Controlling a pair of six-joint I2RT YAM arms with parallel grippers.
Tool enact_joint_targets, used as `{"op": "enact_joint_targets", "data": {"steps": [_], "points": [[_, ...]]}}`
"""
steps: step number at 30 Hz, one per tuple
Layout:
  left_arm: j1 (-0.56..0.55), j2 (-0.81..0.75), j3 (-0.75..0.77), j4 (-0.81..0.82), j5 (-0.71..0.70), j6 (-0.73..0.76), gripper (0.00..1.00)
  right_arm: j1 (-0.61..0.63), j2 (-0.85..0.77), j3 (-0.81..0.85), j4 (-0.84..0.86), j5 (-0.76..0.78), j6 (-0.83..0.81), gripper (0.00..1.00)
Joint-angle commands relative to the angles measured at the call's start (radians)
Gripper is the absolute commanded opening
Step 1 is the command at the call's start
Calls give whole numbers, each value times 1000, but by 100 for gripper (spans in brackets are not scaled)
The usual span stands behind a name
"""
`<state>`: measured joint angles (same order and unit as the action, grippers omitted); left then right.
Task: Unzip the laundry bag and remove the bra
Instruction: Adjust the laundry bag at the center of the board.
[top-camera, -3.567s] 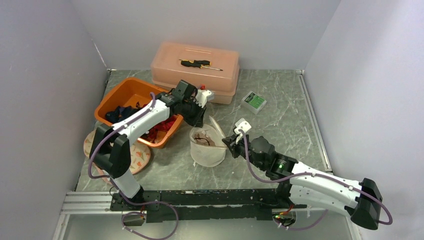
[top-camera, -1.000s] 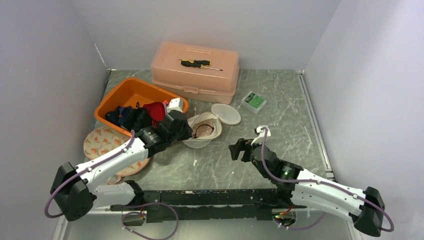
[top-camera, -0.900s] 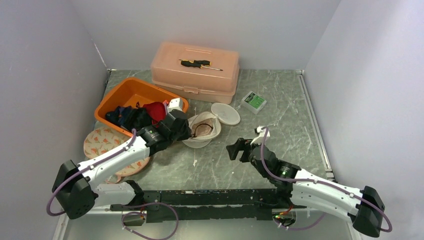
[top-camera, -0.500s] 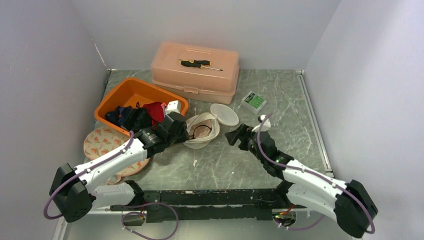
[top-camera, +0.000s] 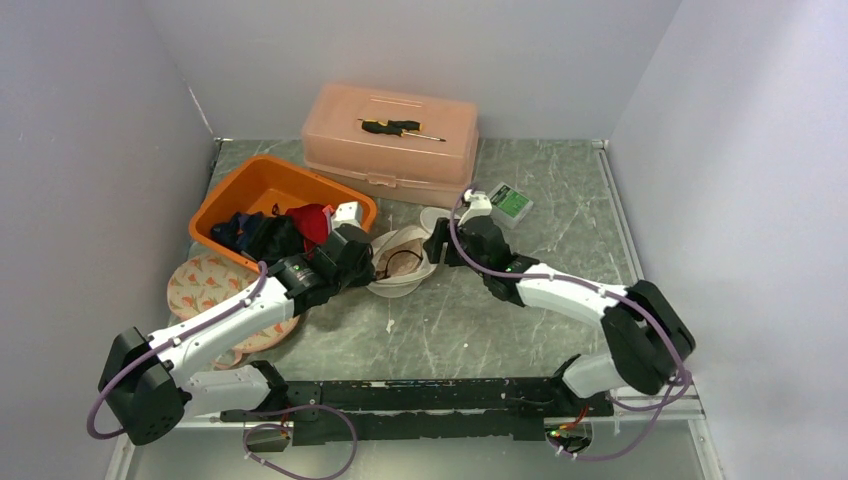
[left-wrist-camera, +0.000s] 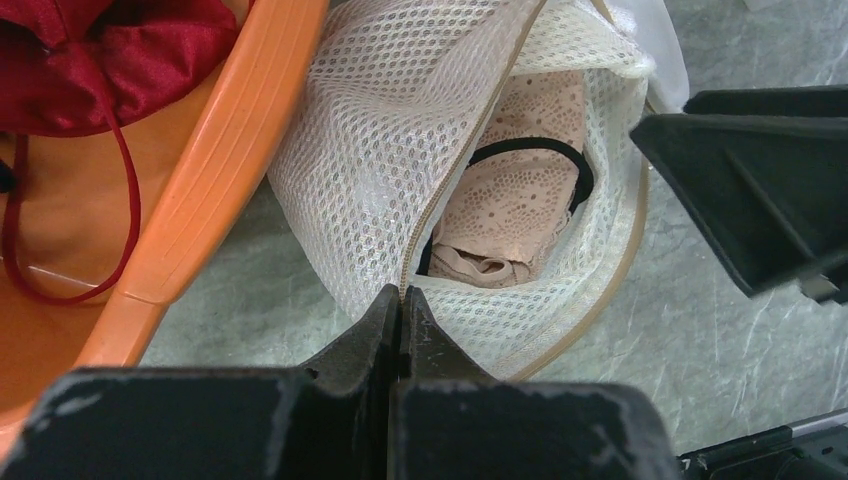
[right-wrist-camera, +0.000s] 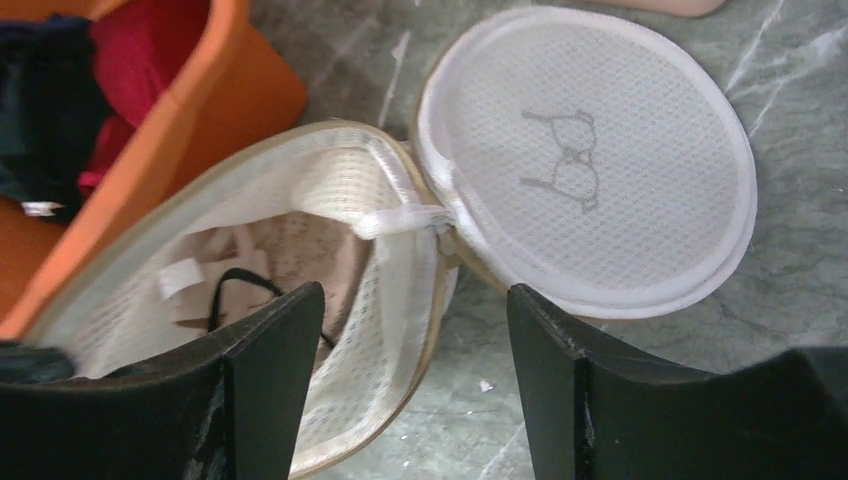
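progress stood at roughly the halfway mark. on the grey marbled table (top-camera: 560, 200), beside the orange plastic basin (top-camera: 262, 185) holding dark and red clothes (top-camera: 270, 232), the white mesh laundry bag (left-wrist-camera: 380, 150) lay already unzipped. its mouth gaped, and its round mesh lid flap (right-wrist-camera: 590, 160), printed with a small bra symbol, was folded back flat on the table, joined to the bag at one short hinge. so the zip step looked finished. the beige lace bra (left-wrist-camera: 515, 200), with a black strap, sat inside the bag, not yet lifted, so removal was what remained. the left tool (left-wrist-camera: 400, 300) was clenched tight at the bag's near rim, where the zip line ended, apparently pinching the mesh to steady it. the right tool (right-wrist-camera: 410, 310) hung at the bag's right rim by the lid hinge with jaws spread apart, grasping nothing. gripping the rim there seemed the step in hand.
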<state>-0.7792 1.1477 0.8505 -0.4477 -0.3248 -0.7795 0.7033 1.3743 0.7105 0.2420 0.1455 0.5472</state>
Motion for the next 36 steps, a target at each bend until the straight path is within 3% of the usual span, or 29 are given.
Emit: {"op": "enact_joint_targets", "data": {"steps": [1,7,15,22,27,36], "points": [[3,-21,13,-15,-26,18,3,-9,72,86,-19,-4,-50,69],[4,-25,4,-11,-21,17,3,-12,138,108,4,-12,-58,55],[5,-23,20,-13,-14,25,3,-10,47,89,-21,14,-115,0],[6,-2,134,-22,34,77,3,81,-234,118,-267,206,-247,0],[4,31,224,2,95,105,3,198,-312,172,-460,408,-292,0],[5,47,56,97,95,82,3,228,-454,-135,-387,398,-137,0]]}}
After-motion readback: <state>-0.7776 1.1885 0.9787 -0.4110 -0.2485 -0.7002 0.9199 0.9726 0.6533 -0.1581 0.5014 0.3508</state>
